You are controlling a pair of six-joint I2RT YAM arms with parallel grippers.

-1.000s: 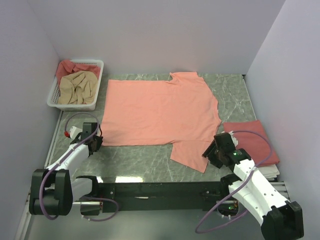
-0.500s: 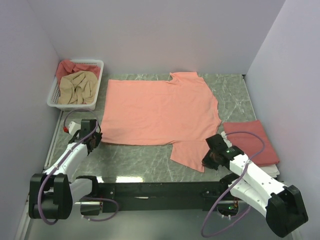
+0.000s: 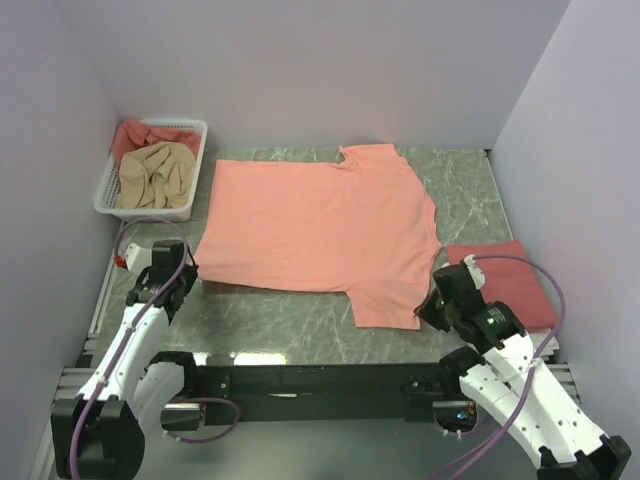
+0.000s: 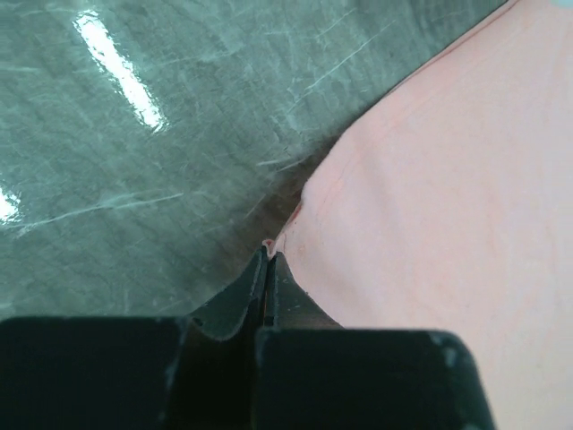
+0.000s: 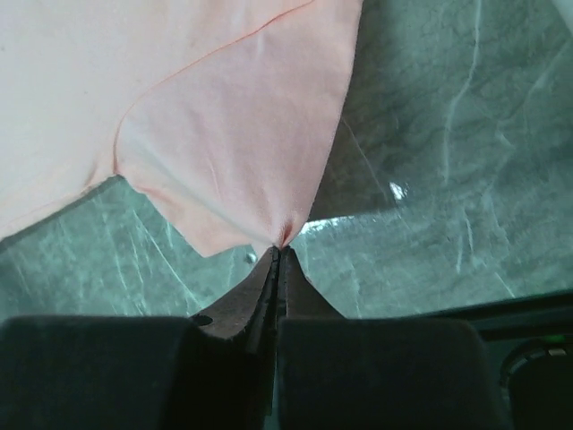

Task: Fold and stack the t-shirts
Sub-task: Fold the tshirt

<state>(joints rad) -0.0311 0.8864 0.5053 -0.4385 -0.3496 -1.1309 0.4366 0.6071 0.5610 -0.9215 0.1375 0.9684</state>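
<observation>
White-shelled left arm and right arm, black joints, looping purple cables, matte black left pincer, right pincer

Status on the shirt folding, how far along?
Done: one rose-red shirt lies folded at the right edge. In hand: salmon shirt spread flat, unfolded, left gripper pinching its hem corner, right gripper its sleeve tip. Left: beige shirt and a reddish shirt crumpled in the basket.

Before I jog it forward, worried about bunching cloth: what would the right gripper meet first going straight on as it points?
The right gripper pinches the salmon-pink t-shirt by its sleeve corner, so that sleeve comes first, probably.
</observation>
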